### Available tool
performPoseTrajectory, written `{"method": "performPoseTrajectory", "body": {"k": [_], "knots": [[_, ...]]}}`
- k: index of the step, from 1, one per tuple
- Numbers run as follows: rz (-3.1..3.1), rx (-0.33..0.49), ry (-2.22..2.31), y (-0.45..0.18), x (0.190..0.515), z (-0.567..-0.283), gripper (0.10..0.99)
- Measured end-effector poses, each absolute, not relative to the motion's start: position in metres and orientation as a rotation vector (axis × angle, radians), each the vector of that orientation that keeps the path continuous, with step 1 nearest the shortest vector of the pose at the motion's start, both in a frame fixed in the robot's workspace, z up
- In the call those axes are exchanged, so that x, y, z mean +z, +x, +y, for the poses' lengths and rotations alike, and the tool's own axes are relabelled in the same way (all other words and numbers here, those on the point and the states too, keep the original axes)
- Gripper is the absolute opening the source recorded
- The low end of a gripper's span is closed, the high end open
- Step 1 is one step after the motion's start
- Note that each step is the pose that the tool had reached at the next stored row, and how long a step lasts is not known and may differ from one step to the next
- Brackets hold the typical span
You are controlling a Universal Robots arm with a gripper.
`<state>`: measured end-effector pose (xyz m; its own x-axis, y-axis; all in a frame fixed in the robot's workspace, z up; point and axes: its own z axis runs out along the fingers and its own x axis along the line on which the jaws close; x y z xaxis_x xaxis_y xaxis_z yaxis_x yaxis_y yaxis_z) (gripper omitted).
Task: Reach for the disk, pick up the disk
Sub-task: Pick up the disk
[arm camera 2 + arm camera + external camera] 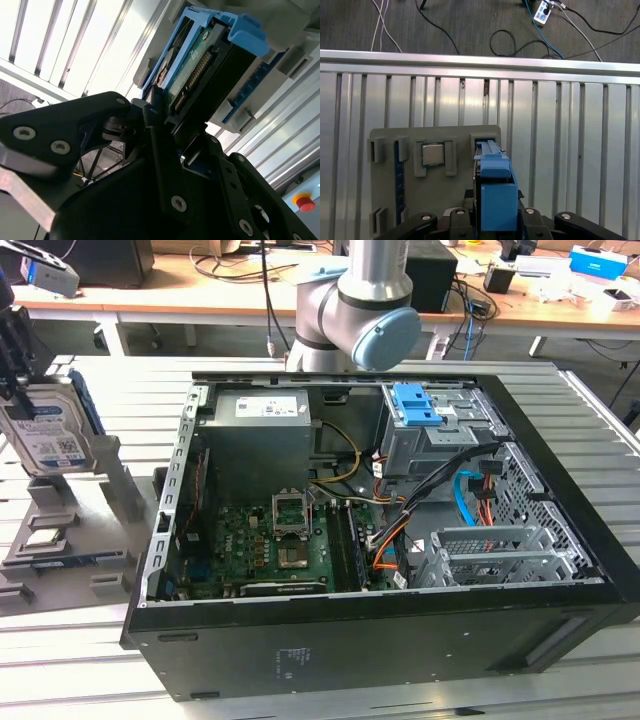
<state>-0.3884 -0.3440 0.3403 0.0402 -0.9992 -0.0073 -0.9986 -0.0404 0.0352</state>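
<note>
Claw (pixel 177 125) narrow, jaws closed on the disk (pixel 45 430) across its thin dimension. One black finger (pixel 152 117) lay against the disk's corner in the second wrist view.

Disk stood on edge directly under the claw, long axis running away from the claw down toward the grey holder (pixel 445 137). It leaned slightly in the exterior view. Whether its lower end sat in the slot or just clear of it could not be told.

- Exterior view: broad labelled face (pixel 55 447) turned to the camera. Open computer case (pixel 400 640) well apart from the claw, toward the exterior view's right.
- Second wrist view: the end nearest the claw carried the connector row (pixel 195 75) and a green board edge, neither seen from outside.
- First wrist view: looked down the blue rail (pixel 495 167) along the disk's narrow edge. A square chip (pixel 432 154) sat in the holder pocket just beside the disk's slot. Slatted metal table (pixel 570 150) under everything.
</note>
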Motion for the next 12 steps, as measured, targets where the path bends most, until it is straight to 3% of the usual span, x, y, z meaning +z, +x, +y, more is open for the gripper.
{"method": "performPoseTrajectory", "body": {"k": [12], "knots": [[-2.162,-0.046,2.251,-0.388,0.352,-0.344,0.365]]}}
